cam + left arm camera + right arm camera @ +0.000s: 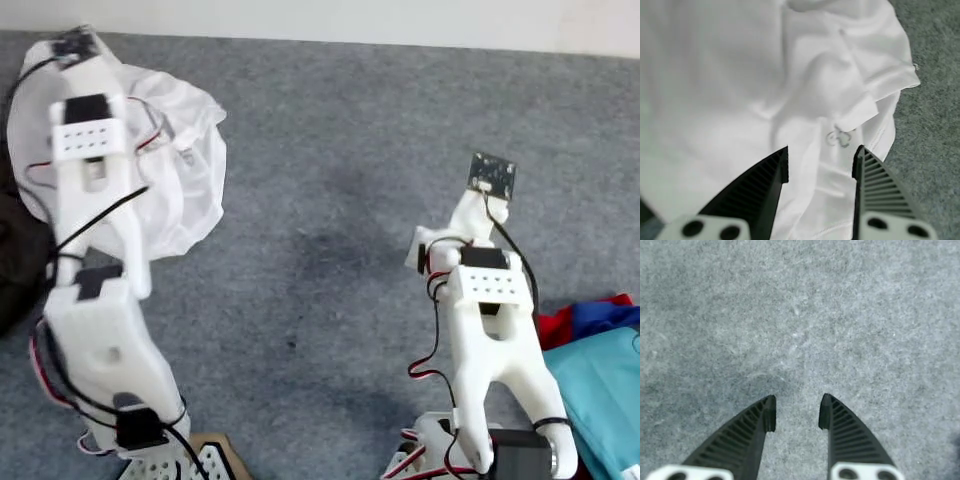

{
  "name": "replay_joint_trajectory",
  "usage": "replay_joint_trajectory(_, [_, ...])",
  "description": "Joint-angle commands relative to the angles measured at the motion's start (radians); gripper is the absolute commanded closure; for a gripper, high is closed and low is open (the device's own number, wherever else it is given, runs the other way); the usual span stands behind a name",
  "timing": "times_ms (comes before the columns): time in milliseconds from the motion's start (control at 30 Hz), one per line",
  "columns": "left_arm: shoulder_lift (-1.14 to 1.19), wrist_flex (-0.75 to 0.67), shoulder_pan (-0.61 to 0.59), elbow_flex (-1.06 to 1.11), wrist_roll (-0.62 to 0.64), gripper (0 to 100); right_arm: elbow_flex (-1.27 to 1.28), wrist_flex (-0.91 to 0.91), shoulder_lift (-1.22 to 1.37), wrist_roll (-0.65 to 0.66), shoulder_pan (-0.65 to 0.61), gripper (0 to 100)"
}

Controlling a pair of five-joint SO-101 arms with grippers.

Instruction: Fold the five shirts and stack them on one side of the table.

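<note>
A crumpled white shirt (185, 160) lies at the far left of the grey table, with its folds and a hem spread out in the left wrist view (805, 90). My left gripper (821, 162) hangs open just above that cloth, nothing between its fingers. In the high view the left arm (90, 150) covers part of the shirt. My right gripper (797, 415) is open over bare grey carpet, and its arm (485, 270) stands at the centre right. More shirts, teal (605, 385), blue (605, 315) and red (558, 325), are heaped at the right edge.
A dark garment (15, 270) lies at the left edge beside the left arm. Grey carpet (330, 200) stretches between the two arms. A pale wall strip (400, 20) runs along the far side. A cardboard corner (220, 455) shows at the near edge.
</note>
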Motion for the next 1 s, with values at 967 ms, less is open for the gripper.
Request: replay_joint_trajectory(967, [0.549, 0.089, 0.091, -0.7, 0.0, 98, -0.004, -0.019, -0.002, -0.005, 0.013, 84.7])
